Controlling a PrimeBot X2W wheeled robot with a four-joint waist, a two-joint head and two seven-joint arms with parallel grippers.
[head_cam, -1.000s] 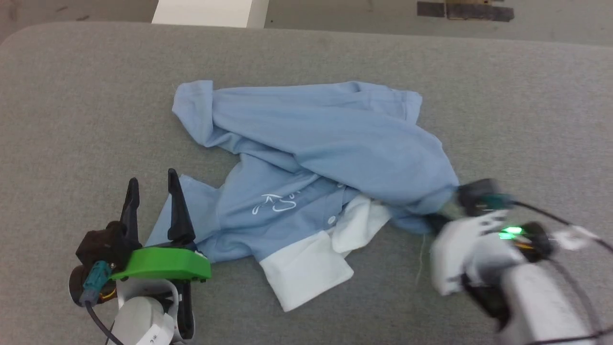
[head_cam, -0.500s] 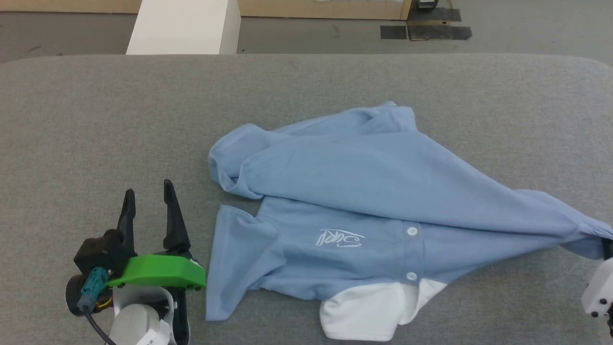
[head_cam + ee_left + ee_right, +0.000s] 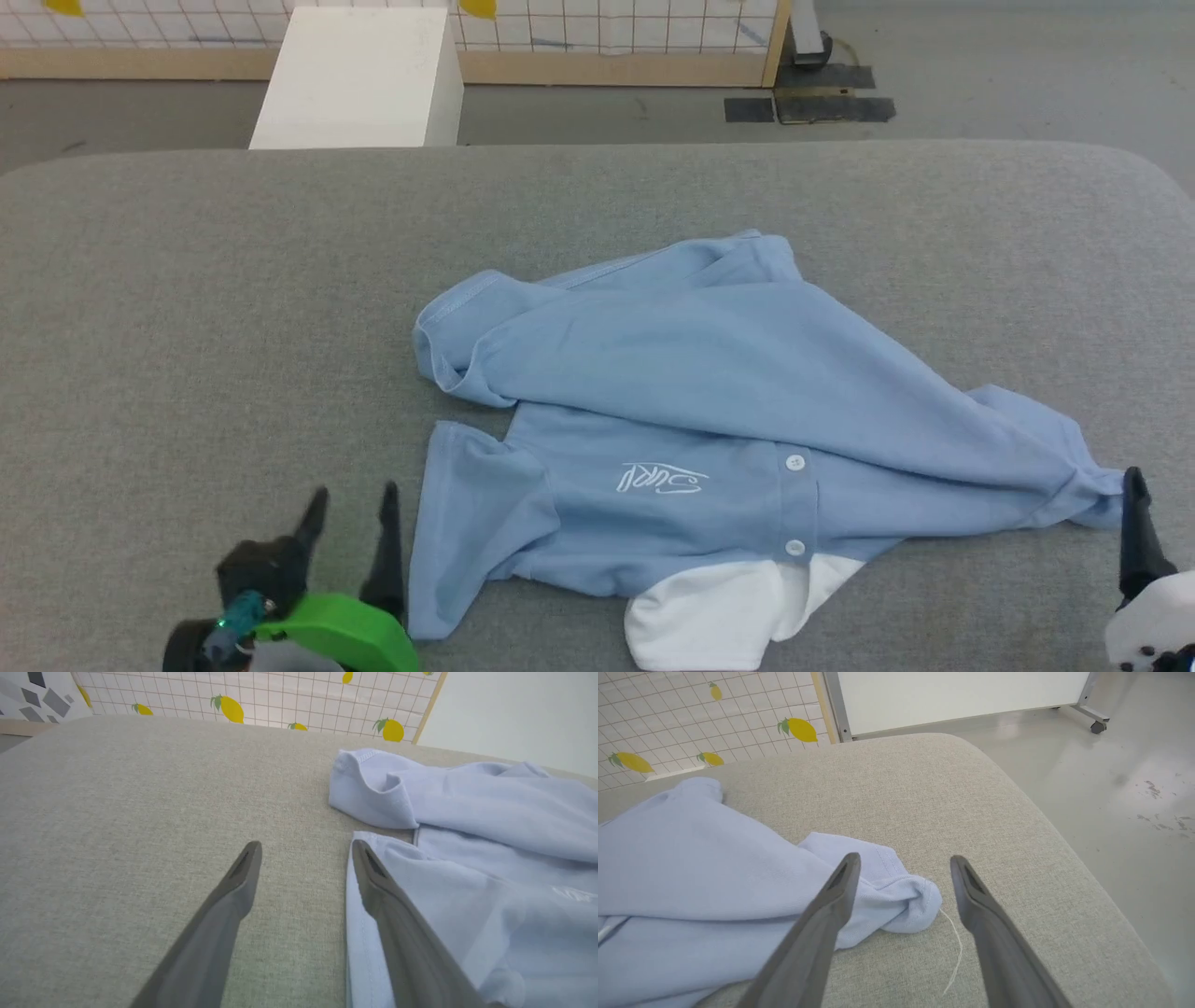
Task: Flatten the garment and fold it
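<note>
The garment (image 3: 709,401), a light blue shirt with small white print and a white collar (image 3: 709,621), lies partly spread and creased on the grey table (image 3: 187,280). My left gripper (image 3: 350,509) stands open at its left side. In the left wrist view the left gripper (image 3: 304,844) has its right finger over the edge of the garment's sleeve (image 3: 420,896), holding nothing. My right gripper (image 3: 903,858) is open, and a bunched corner of the garment (image 3: 906,905) rests on the table between its fingers. One of the right gripper's fingers (image 3: 1134,532) shows beside that corner.
A loose white thread (image 3: 957,947) trails from the bunched corner. The table's rounded right edge (image 3: 1041,826) drops to the floor close to my right gripper. Beyond the far edge stand a white box (image 3: 359,79) and a lemon-print grid panel (image 3: 607,37).
My right gripper dragged the garment's corner to the right, stretching the shirt out, then opened and let it go. The head camera has tilted up. The left gripper stayed open.
</note>
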